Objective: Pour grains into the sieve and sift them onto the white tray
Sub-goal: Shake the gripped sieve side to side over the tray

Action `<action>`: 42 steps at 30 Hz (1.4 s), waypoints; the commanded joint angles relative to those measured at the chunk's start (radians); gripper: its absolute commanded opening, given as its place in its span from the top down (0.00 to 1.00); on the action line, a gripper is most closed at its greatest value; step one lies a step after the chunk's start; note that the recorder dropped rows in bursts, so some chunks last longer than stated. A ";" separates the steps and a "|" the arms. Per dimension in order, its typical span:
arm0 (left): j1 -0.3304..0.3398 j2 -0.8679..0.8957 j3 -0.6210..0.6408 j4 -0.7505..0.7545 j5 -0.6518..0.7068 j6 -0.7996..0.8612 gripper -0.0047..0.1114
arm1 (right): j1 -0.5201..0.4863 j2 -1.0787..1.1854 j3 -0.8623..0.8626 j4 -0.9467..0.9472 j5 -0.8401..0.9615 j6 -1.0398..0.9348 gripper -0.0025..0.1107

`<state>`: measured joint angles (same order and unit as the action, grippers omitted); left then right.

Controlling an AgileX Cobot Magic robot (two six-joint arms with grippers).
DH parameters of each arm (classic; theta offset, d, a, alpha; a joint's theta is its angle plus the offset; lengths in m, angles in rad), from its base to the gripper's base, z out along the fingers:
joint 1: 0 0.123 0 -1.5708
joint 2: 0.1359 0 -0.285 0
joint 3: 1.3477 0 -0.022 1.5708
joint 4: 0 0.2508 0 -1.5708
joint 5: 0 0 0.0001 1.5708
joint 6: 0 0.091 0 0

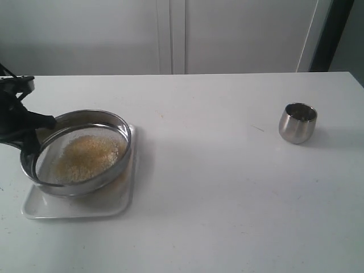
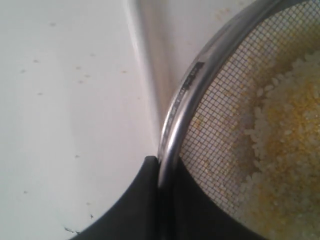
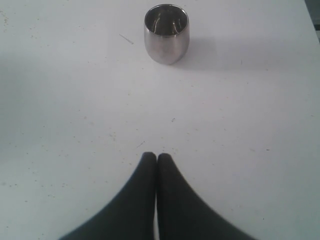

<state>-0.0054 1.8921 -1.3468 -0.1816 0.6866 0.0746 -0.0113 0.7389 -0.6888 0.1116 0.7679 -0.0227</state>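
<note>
One sieve [image 1: 98, 183] hangs over the white tray [image 1: 74, 208] at the left of the table [image 1: 227, 193] in my exterior view. It looks tilted, with the grains [image 1: 85, 153] heaped on its mesh, and my left gripper [image 1: 37, 134] has it by the left rim. A steel cup [image 1: 297, 123] stands upright, well apart to the right.

Left wrist view: the jaws pinch the sieve's rim, one finger on either side.

Right wrist view: my right gripper [image 3: 156, 156] has its jaws pressed together above the table, with the cup ahead.

a plain lab or test room: a wide bare white table [image 1: 227, 199] fills the view, flat white wall panels [image 1: 244, 34] stand behind its far edge, a dark vertical strip [image 1: 331, 34] beyond its far right corner.
</note>
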 commanded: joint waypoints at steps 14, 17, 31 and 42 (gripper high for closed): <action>0.007 -0.018 -0.002 -0.018 -0.028 -0.006 0.96 | 0.002 -0.006 0.003 0.000 -0.006 0.029 0.98; 0.011 -0.020 -0.002 -0.059 0.020 -0.083 0.96 | 0.002 -0.006 0.003 0.000 -0.006 0.029 0.98; -0.020 -0.039 0.010 -0.047 0.009 0.108 0.96 | 0.002 -0.006 0.003 0.000 -0.006 0.029 0.98; -0.018 -0.047 0.023 0.013 -0.056 0.022 0.96 | 0.002 -0.006 0.003 0.000 -0.006 0.029 0.98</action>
<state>-0.0184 1.8697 -1.3270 -0.1754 0.6960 0.1356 -0.0113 0.7389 -0.6888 0.1116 0.7679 0.0000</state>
